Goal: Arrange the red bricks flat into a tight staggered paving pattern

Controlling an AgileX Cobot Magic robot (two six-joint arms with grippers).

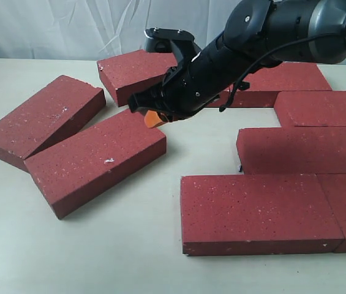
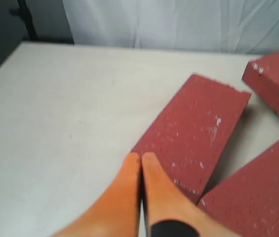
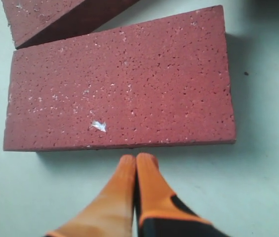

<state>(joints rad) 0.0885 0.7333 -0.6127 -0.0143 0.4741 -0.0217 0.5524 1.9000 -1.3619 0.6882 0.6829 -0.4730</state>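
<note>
Over on the left, the left pincer (image 2: 140, 159) hangs high over the pale table (image 2: 55, 123), orange fingers pressed together with nothing between them. Just ahead of its tips, a little to one side, sits the corner of a dark red, rough, white-flecked rectangular paving brick (image 2: 193, 128), its long axis running away from the pincer.

Moving along, here is the one to watch: a second loose red brick (image 3: 119, 84), the one with a white chip on its face. It lies flat but skewed, touching the first along one edge. The right pincer (image 3: 137, 160) reaches across the middle, and it too is closed and empty, tips just short of this brick's long side. The brick is dead ahead, long axis crosswise to the fingers. That looks to make the right arm the nearer one, and a closed pincer square to a long edge suggests a push rather than a lift.

Further right, back behind that pincer, the laid red bricks (image 1: 261, 211) lie flat in staggered rows, which is where the chipped brick belongs.
</note>
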